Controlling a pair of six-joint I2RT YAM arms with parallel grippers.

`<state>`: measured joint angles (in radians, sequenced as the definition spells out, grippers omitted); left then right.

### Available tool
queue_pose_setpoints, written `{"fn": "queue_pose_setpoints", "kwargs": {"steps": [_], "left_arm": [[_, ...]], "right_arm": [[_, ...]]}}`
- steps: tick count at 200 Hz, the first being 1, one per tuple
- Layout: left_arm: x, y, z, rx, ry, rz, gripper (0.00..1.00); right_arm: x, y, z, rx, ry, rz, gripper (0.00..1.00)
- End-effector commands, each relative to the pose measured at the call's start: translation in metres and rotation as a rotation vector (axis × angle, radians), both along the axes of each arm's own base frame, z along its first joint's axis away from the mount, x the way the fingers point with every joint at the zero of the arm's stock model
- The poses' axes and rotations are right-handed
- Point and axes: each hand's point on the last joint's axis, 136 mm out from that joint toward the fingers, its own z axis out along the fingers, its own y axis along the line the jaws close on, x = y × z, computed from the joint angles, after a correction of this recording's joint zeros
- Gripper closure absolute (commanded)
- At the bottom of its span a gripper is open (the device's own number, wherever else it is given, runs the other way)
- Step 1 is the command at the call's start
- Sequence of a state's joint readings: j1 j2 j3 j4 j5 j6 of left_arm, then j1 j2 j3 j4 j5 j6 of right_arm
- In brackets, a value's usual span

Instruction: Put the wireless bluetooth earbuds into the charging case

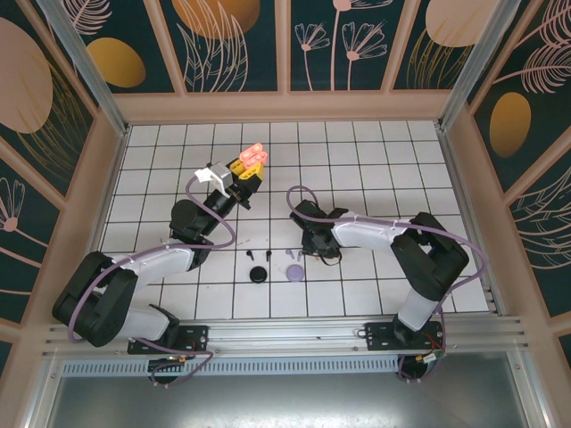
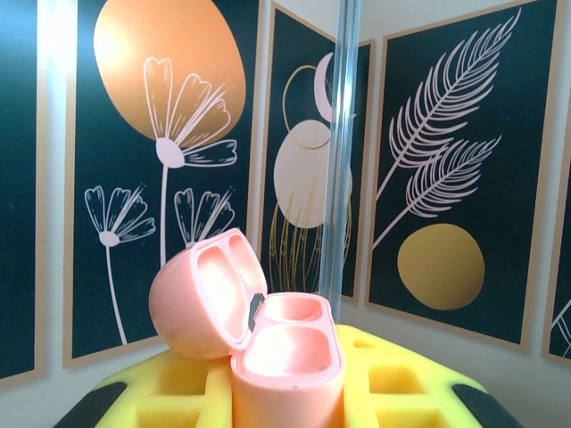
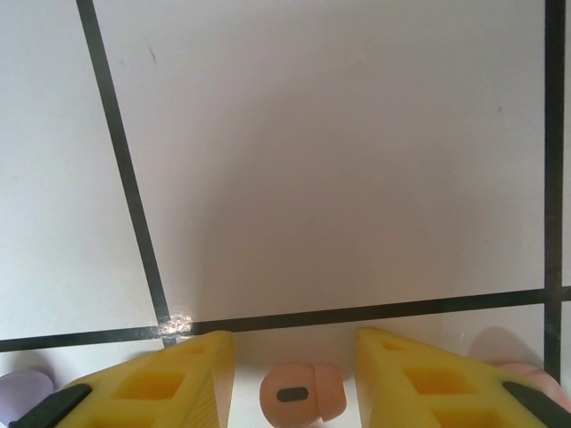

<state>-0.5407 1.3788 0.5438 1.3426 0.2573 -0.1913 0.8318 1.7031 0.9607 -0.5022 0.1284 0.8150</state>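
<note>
White-tiled desk (image 3: 312, 178) holds a salmon-pink earbud (image 3: 302, 390) crosswise between spread jaws of the right gripper (image 3: 294, 357); left gripper (image 2: 285, 383) pinches the open charging case (image 2: 268, 343).

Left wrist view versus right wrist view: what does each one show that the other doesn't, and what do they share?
Left wrist: an open, empty pink case gripped in the left hand, patterned wall panels behind. Right wrist: gridded table, a pink earbud lying between the open fingers of the right hand. Both: yellow fingers along the bottom edge.
</note>
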Motion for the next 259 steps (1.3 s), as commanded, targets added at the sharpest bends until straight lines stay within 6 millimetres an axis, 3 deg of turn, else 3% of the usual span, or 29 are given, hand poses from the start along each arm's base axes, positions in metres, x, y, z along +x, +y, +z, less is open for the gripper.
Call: {"fn": "queue_pose_setpoints", "kwargs": {"steps": [1,134,211,259], "left_arm": [[-0.013,0.001,0.021,-0.034,-0.071,-0.022,1.0],[-0.013,-0.001,0.02,-0.035,-0.068,-0.028,1.0],[-0.013,-0.002,0.02,-0.036,-0.066,-0.034,1.0],[-0.015,-0.004,0.022,-0.022,-0.085,-0.043,1.0]], "right_arm": [[-0.008,0.005,-0.01,-0.014,0.026,0.01,0.6],[-0.017,0.007,-0.014,-0.039,0.034,0.007,0.65],[-0.018,0.006,-0.016,-0.051,0.033,0.004,0.74],[-0.009,0.007,-0.004,-0.042,-0.018,-0.006,0.78]]}}
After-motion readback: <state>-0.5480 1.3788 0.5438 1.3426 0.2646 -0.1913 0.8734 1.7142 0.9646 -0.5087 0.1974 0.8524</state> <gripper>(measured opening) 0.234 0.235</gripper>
